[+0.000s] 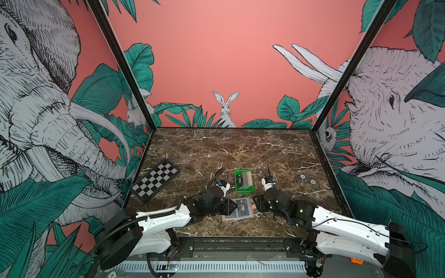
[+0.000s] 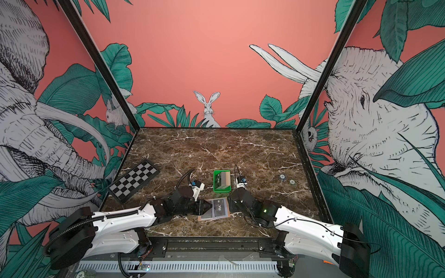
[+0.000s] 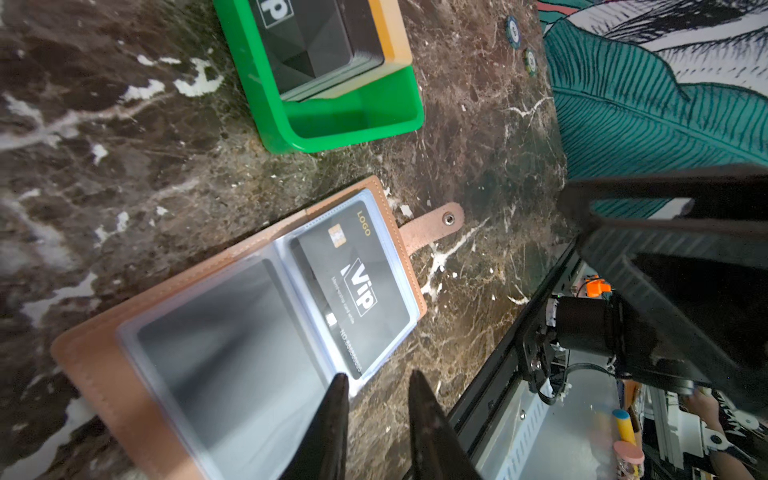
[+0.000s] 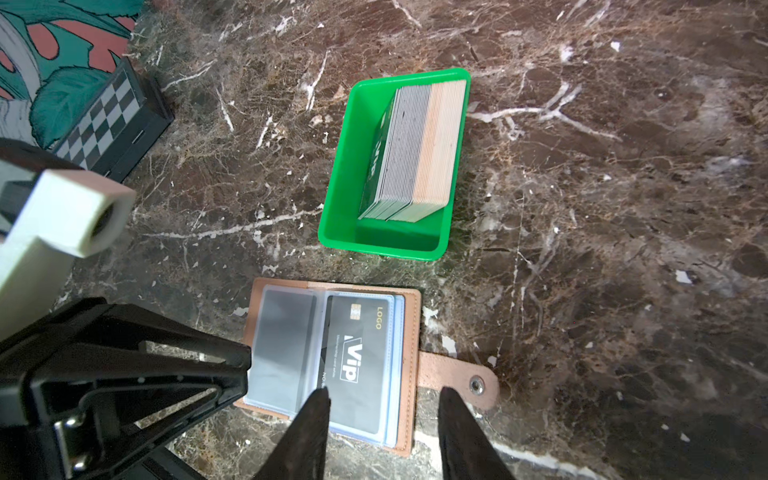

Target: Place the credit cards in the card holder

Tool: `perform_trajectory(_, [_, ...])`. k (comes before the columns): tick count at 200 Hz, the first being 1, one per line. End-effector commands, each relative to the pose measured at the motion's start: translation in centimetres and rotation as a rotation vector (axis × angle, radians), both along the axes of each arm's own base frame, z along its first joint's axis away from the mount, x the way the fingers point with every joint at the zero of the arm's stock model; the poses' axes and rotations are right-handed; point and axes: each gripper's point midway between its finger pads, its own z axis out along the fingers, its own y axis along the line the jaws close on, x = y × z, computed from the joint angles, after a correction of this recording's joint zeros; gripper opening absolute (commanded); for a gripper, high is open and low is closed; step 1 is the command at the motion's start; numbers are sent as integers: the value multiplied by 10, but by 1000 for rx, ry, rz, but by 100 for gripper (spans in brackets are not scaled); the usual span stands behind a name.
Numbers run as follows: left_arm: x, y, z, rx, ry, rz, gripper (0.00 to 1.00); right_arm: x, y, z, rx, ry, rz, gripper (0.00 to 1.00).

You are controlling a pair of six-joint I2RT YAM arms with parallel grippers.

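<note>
One VIP card [image 4: 357, 353] is sitting in the holder [image 4: 409, 332]; left fingers [image 3: 332, 419] and right fingers [image 4: 309, 432] are standing parted, empty; cards [image 4: 419, 145] in the tray [image 4: 336, 187], stiff, slick, are probably wanting edge pinches

One card holder [image 4: 409, 332] lies on the desk [image 1: 240, 149], with two cards in its pockets: one black VIP card [image 4: 357, 365] and one grey card [image 4: 282, 353]. One green tray [image 4: 338, 199] holds one stack of cards [image 4: 419, 145], too many to count. There are one checkerboard [image 1: 155, 179] and two round chips [image 1: 302, 177]. Two tools show: the left tool [image 3: 377, 376] and the right tool [image 4: 383, 390].
</note>
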Motion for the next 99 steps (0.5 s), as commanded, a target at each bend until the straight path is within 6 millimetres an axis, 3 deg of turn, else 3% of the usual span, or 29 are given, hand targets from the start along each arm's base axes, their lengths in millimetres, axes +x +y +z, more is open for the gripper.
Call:
perform_trajectory(1, [6,-6,4,15,4,15,26,-2,3,-3,5,12,9,42])
perform_trajectory(59, [16,-10,-6,32,19,66,25,8,-16,-10,4,41,-73,37])
perform_trajectory(99, [18,-16,-11,31,39,70,24,11,-17,-9,51,71,-57,37])
